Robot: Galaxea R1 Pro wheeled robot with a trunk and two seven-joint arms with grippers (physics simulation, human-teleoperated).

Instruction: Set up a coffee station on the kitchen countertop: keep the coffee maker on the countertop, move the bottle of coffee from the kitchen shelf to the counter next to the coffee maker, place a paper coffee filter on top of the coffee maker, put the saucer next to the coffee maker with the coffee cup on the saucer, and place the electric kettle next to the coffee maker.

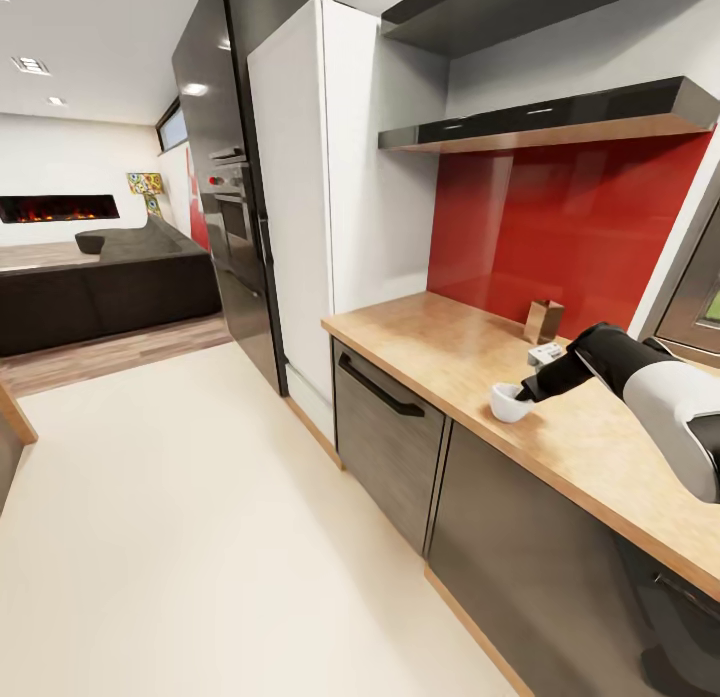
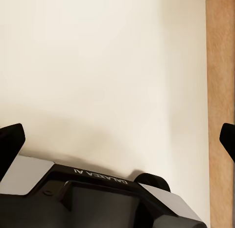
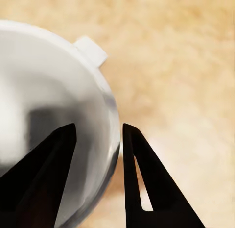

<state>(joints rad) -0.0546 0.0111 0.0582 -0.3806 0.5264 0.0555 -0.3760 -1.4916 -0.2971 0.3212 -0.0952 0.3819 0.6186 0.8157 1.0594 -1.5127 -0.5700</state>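
A small white coffee cup [image 1: 507, 402] sits low at the kitchen countertop [image 1: 440, 342], near its front edge. My right gripper [image 1: 528, 390] reaches it from the right and is shut on its rim. In the right wrist view one finger is inside the coffee cup [image 3: 54, 105] and the other outside, with the wall pinched in the right gripper [image 3: 98, 127]; the cup's handle points away from the fingers. I cannot tell whether the cup touches the wood. My left gripper [image 2: 121, 134] is open, fingers wide apart over the pale floor.
A small shiny metal holder [image 1: 543, 321] stands against the red backsplash [image 1: 560, 227]. Dark cabinet fronts [image 1: 390, 427] run under the worktop. A white tall cabinet [image 1: 330, 177] and black oven tower [image 1: 230, 207] stand beyond. Pale floor [image 1: 180, 517] opens leftward; an island corner [image 1: 15, 417] juts in.
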